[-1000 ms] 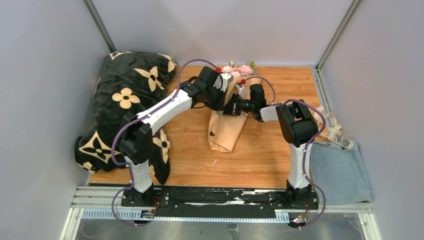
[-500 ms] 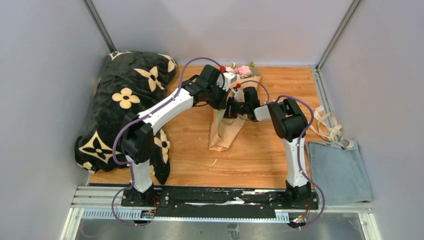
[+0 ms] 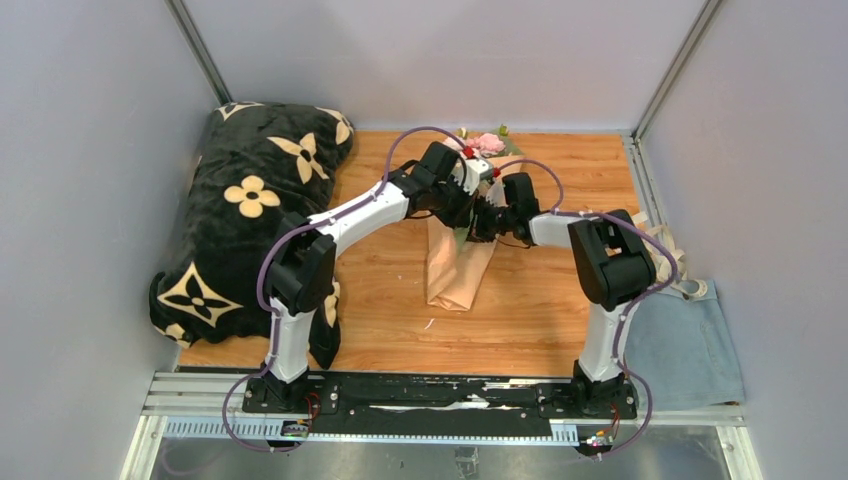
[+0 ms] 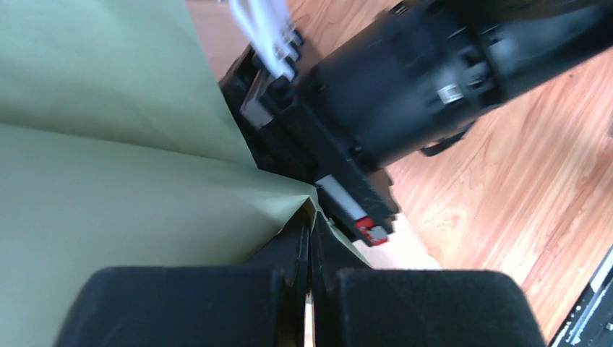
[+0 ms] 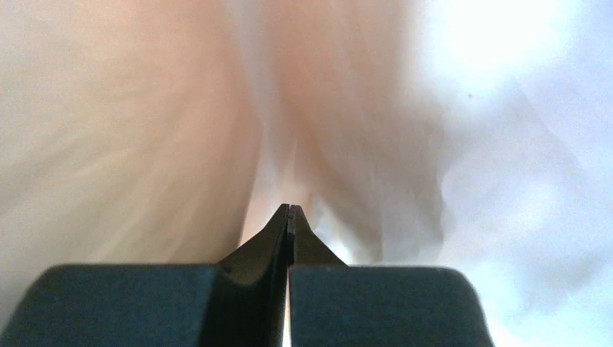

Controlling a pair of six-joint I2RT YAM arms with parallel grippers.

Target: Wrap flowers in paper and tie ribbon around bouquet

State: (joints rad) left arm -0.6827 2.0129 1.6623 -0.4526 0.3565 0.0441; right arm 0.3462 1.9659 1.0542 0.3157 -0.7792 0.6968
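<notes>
At mid-table, the left gripper (image 4: 311,228) is pinching the paper (image 4: 108,195), olive side. The right gripper (image 5: 289,213) is pinching its peach side.

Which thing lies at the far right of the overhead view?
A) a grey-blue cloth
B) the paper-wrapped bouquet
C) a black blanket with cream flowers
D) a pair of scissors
A: the grey-blue cloth lies at the far right, while the black blanket is on the left and the bouquet sits in the middle.
</notes>
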